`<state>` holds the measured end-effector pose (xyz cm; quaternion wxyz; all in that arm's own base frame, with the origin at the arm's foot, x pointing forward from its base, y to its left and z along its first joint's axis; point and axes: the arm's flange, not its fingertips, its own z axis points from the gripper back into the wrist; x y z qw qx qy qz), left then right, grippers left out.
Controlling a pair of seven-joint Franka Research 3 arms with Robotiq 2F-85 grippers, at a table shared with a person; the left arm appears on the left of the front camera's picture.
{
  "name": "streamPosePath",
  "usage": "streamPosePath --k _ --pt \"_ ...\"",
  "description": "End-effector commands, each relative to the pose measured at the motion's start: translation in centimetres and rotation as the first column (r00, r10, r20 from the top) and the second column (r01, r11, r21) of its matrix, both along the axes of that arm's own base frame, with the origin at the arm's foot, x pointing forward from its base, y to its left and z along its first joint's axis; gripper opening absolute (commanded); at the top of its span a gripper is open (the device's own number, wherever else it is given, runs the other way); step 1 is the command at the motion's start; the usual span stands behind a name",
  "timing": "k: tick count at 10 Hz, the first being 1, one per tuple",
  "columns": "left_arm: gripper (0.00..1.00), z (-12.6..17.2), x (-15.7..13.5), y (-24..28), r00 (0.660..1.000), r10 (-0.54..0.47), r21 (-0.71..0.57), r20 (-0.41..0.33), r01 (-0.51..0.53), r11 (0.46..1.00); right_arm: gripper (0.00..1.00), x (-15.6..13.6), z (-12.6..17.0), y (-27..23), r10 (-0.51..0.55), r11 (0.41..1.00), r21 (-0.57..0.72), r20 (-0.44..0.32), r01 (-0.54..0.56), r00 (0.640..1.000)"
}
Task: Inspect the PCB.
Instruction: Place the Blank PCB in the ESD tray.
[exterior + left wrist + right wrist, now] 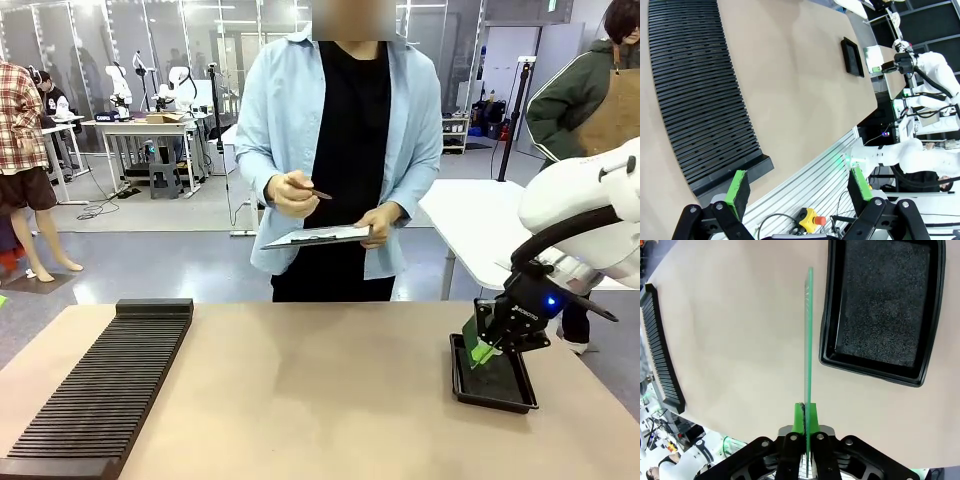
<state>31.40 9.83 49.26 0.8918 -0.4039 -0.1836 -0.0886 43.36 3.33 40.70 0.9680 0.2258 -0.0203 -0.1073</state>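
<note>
Right wrist view: the right gripper (pixel 804 432) pinches the PCB (pixel 808 340) edge-on, its long axis running straight out from the jaws, seemingly lifted just beside the tray (pixel 880 310). The left gripper (pixel 797 187) gapes empty, well apart.

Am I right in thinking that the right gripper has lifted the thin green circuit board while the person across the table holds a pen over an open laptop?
Not quite: the person's hand holds the pen over a clipboard with white paper, as the front view shows. The right gripper does grip the thin green circuit board.
</note>
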Motion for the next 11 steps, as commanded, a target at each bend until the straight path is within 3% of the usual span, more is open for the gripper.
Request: streamPosePath --k 1,5,7,9,11 --pt "1.00 0.3 -0.2 0.0 1.000 -0.003 0.013 -0.018 0.003 1.000 0.03 -0.2 0.4 -0.1 0.005 1.000 0.010 0.010 -0.006 1.000" --pt "1.00 0.3 -0.2 0.0 1.000 -0.003 0.013 -0.018 0.003 1.000 0.03 0.0 0.2 -0.2 -0.003 1.000 0.005 0.004 0.003 1.000" --pt "1.00 0.3 -0.2 0.0 1.000 -0.003 0.013 -0.018 0.003 1.000 0.03 1.6 -1.5 -1.5 -0.012 1.000 -0.001 -0.031 0.012 0.999" --pt "1.00 0.3 -0.2 0.0 1.000 -0.003 0.013 -0.018 0.003 1.000 0.03 2.6 -3.5 -2.0 -0.032 0.999 -0.034 0.000 0.032 0.999" --pt "1.00 0.3 -0.2 0.0 1.000 -0.003 0.013 -0.018 0.003 1.000 0.03 3.4 -5.2 -2.0 -0.030 0.999 -0.046 -0.027 0.029 0.999"
